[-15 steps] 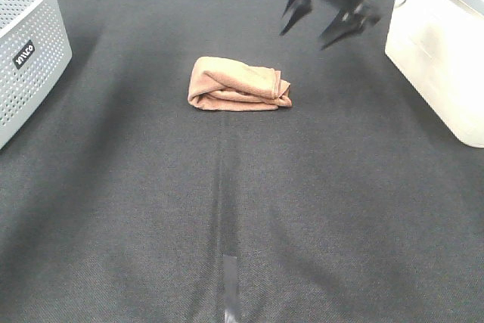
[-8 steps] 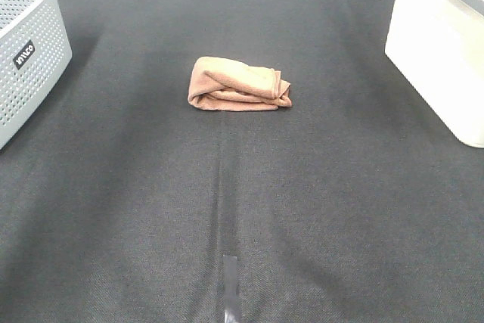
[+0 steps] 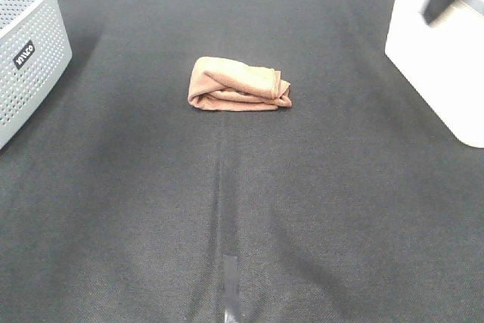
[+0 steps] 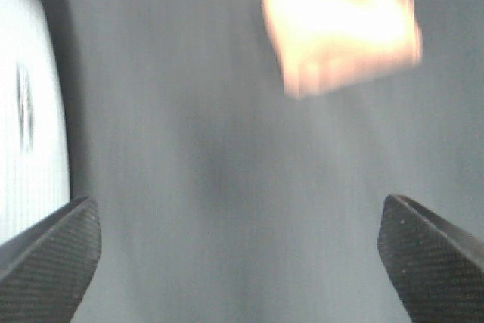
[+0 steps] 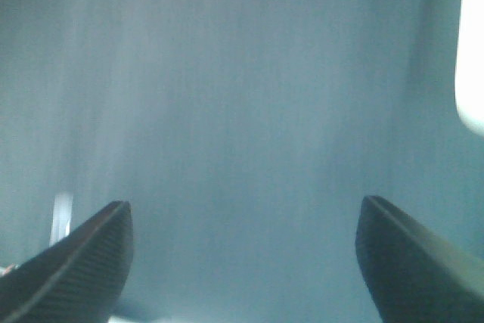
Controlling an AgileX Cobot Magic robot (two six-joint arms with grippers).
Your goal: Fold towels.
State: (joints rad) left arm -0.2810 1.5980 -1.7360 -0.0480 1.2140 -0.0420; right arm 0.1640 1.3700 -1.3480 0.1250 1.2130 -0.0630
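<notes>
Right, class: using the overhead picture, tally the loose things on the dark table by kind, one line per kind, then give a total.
Light orange towel, folded into a bundle: 1
Grey perforated basket, at the left edge: 1
White bin, at the right edge: 1
Total: 3

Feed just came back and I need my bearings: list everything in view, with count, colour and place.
towel: one, light orange, folded into a bundle, centre of the mat, nothing touching it
basket: one, grey, perforated, far left edge
bin: one, white, far right edge
mat: one, dark grey, covers the table
tape: one strip, grey, on the mat's near centre line
left claw: one, black, open, empty, above the mat
right claw: one, black, open, empty, above the mat
</notes>
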